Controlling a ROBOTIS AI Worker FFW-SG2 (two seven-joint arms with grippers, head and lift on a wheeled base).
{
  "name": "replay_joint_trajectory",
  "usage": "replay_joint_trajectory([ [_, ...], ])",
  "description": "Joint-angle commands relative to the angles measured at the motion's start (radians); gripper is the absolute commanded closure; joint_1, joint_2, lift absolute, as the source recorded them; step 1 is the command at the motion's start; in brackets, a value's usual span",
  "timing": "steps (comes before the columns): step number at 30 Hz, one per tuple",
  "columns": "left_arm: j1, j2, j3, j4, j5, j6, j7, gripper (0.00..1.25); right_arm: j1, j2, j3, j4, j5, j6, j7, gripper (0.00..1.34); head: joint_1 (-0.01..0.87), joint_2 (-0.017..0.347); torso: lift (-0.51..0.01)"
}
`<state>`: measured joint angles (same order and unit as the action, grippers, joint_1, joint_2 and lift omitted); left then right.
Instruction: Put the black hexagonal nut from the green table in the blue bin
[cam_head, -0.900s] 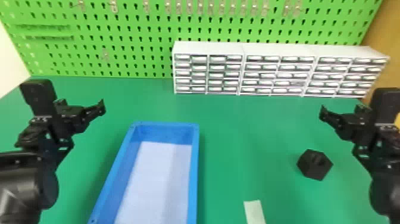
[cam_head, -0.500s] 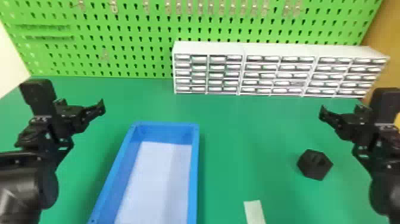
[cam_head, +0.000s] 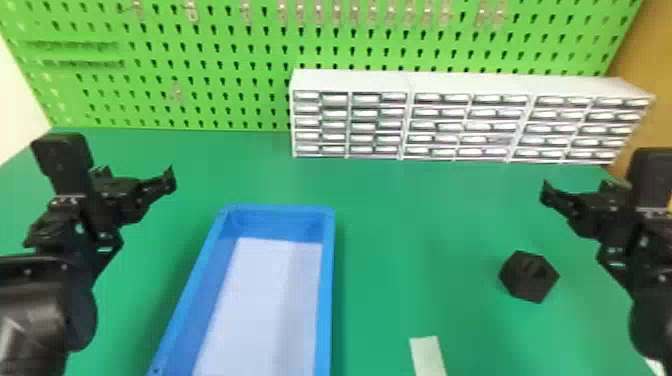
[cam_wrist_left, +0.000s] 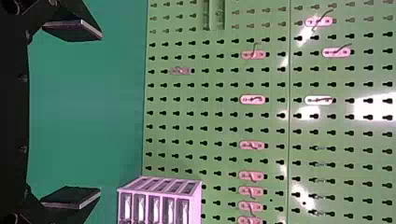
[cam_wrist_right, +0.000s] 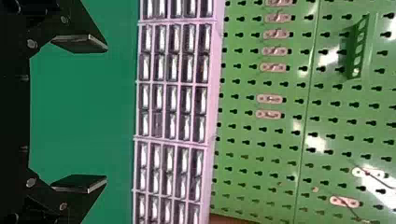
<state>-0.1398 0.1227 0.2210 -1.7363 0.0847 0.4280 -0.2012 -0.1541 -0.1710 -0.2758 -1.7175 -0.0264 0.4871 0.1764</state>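
Only the right arm has visibly shifted since the earlier frame, slightly to the right: the left arm and everything on the table match it. The left gripper (cam_head: 168, 181) and right gripper (cam_head: 548, 194) each have their jaws spread wide, pinching nothing. In the head view, the black hexagonal nut (cam_head: 520, 285) lies on the green table (cam_head: 415, 240) just below the right jaws; the blue bin (cam_head: 327, 280) sits between the two pairs, nearer the left. Farther out, beyond both, stand white small-parts drawer cabinets (cam_head: 450, 82) before a green pegboard (cam_head: 210, 55).
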Motion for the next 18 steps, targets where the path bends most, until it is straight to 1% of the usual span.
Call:
replay_joint_trajectory([
  [1,0.000,0.000,0.001,0.000,0.000,0.000,-0.001,0.11,0.004,-0.018,-0.006,-0.040,-0.006,0.088,0.000,0.29,0.666,0.032,-0.100],
  [3,0.000,0.000,0.001,0.000,0.000,0.000,-0.001,0.11,0.004,-0.030,-0.005,-0.056,-0.012,0.130,0.000,0.29,0.666,0.032,-0.100],
  [6,0.000,0.000,0.003,0.000,0.000,0.000,-0.003,0.11,0.004,-0.041,-0.002,-0.074,-0.012,0.182,0.000,0.29,0.666,0.032,-0.100],
  [11,0.000,0.000,0.005,0.000,-0.002,0.000,-0.003,0.11,0.004,-0.048,-0.003,-0.109,-0.020,0.269,-0.003,0.29,0.666,0.032,-0.100],
  [18,0.000,0.000,0.005,0.000,-0.003,0.000,-0.006,0.11,0.004,-0.061,-0.005,-0.149,-0.049,0.398,-0.037,0.29,0.666,0.032,-0.100],
])
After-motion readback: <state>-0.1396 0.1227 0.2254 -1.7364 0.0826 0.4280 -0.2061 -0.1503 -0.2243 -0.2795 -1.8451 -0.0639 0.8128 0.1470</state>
